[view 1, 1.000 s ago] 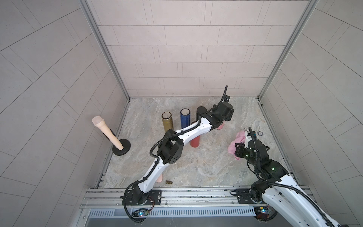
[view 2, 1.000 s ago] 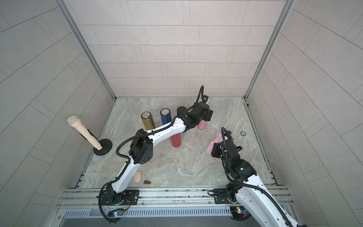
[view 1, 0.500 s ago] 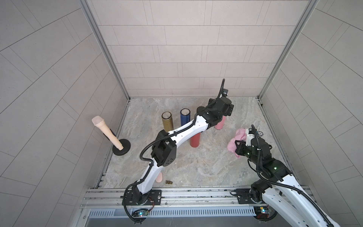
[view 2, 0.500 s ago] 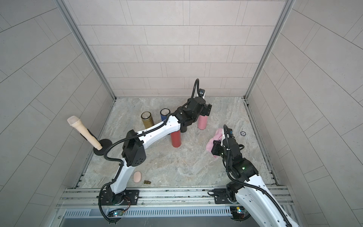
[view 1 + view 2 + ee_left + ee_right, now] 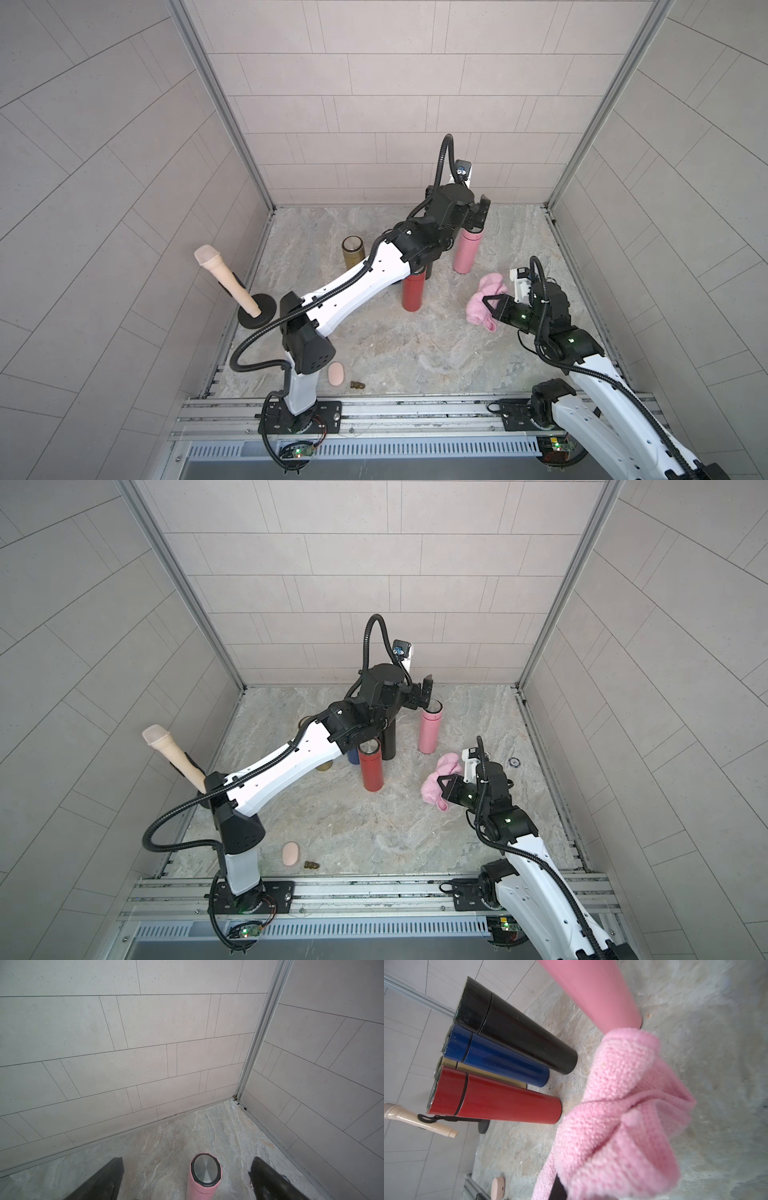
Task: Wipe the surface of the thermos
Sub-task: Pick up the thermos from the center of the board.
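The pink thermos [image 5: 465,255] [image 5: 429,731] stands upright on the stone floor near the back right, its steel cap facing up [image 5: 204,1169]. My left gripper [image 5: 476,216] [image 5: 424,694] hangs just above its top, open. In the left wrist view the two black fingers [image 5: 108,1180] stand wide on either side of the thermos without touching it. My right gripper [image 5: 492,305] [image 5: 444,785] is shut on a pink knitted cloth [image 5: 484,299] [image 5: 623,1115], held low to the front right of the pink thermos [image 5: 593,991] and apart from it.
A red thermos [image 5: 412,293], a black one [image 5: 388,742], a blue one [image 5: 353,756] and a gold one [image 5: 352,251] stand left of the pink one, partly under my left arm. A beige microphone on a black stand [image 5: 226,278] leans at the left wall. A small pink oval [image 5: 336,373] lies near the front rail.
My left gripper has opened, let go of the pink thermos and risen above its top. The thermos stays standing. My right gripper with the cloth has barely moved.
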Action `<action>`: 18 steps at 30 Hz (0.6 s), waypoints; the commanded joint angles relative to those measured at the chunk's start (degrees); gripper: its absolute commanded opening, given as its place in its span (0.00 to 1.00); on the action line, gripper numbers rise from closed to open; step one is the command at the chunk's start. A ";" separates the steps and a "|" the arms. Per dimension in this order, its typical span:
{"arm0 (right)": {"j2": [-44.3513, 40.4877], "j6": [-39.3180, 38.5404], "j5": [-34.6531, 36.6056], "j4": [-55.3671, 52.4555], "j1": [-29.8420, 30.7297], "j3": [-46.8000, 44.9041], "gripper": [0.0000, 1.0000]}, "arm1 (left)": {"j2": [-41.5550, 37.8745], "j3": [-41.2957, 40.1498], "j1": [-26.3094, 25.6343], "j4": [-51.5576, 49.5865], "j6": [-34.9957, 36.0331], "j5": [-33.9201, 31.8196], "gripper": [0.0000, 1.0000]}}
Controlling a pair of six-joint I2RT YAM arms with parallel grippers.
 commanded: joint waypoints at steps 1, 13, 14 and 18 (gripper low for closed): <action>1.24 0.71 -5.55 -2.04 -0.20 3.00 0.00 | -9.76 -8.43 -0.64 -3.75 -3.51 -0.04 1.00; -5.53 -2.11 -0.92 -5.14 -0.15 -0.68 0.00 | -36.16 -41.07 -1.55 -1.47 -8.61 -2.89 1.00; -5.82 -2.79 -0.26 -6.47 -0.14 -0.53 0.00 | -37.10 -42.91 -1.60 -1.03 -9.93 -3.26 1.00; -6.14 -4.69 3.94 -9.48 -0.12 -1.32 0.00 | -40.46 -54.18 -1.64 10.54 -12.23 -3.17 1.00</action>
